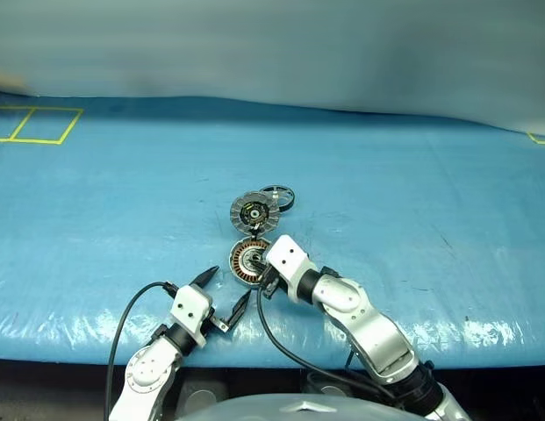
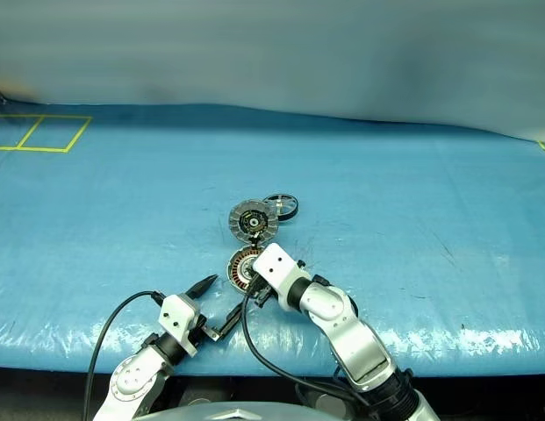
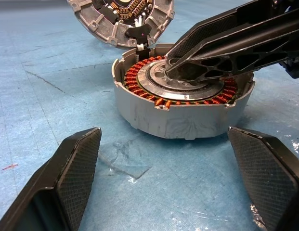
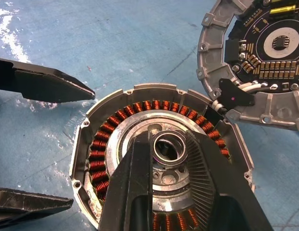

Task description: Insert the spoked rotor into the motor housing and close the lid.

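on the blue table (image 1: 96, 202), near the front edge, sits the motor housing (image 1: 248, 260), a small grey cup with a ring of copper wire inside. the lid (image 1: 254, 211) lies open just behind it, joined to it at one spot, with its inside facing up. the spoked rotor (image 1: 279, 196) lies just behind the lid, a thin black ring touching the lid's edge or very close to it.

the housing looks like solid metal, so it is likely heavy for its size and stiff. its smooth grey wall may slip, so the outside wall is the best place to hold it. the copper wires look easy to scratch. the rotor looks light and thin, with spokes that could bend, so it is better to pinch its outer rim.

the right gripper (image 4: 168, 159) reaches down and to the left into the housing. its fingers are close together around the silver middle part, and seem to hold the housing there. the left gripper (image 1: 221, 298) is low and almost level, pointing at the housing from the front. its fingers (image 3: 74, 168) are spread wide and hold nothing, with the housing just ahead of them.
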